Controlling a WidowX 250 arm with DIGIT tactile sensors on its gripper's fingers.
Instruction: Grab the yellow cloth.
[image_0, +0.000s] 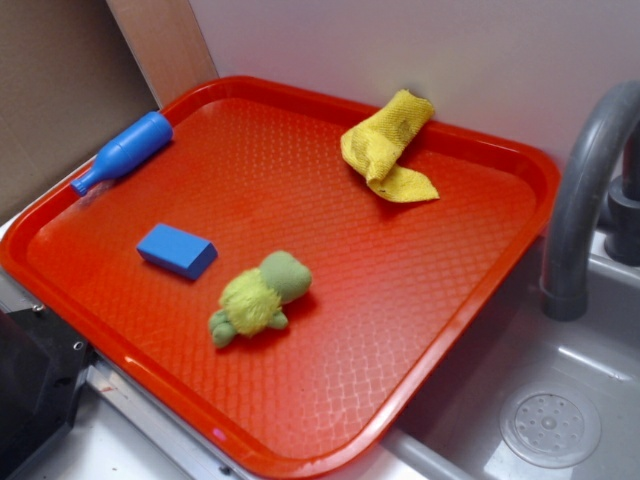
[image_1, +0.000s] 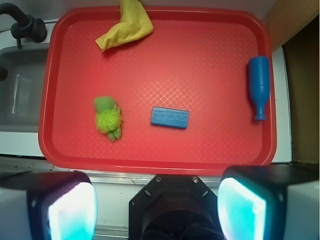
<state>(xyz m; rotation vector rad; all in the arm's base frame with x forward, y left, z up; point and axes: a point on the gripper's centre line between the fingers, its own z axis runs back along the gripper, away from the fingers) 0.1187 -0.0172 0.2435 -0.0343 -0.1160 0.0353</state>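
The yellow cloth (image_0: 387, 147) lies crumpled at the far edge of the red tray (image_0: 400, 330), with faint dark stains on it. In the wrist view the yellow cloth (image_1: 125, 26) sits at the top, left of centre, on the red tray (image_1: 210, 55). My gripper (image_1: 157, 207) hangs high above the tray's near edge, far from the cloth. Its two pads (image_1: 67, 210) stand wide apart with nothing between them. The gripper does not show in the exterior view.
A yellow-green plush turtle (image_0: 256, 298), a blue block (image_0: 176, 250) and a blue bottle (image_0: 124, 150) lie on the tray. A grey sink (image_0: 560, 400) with a grey faucet (image_0: 585, 190) borders the tray. A wall stands close behind.
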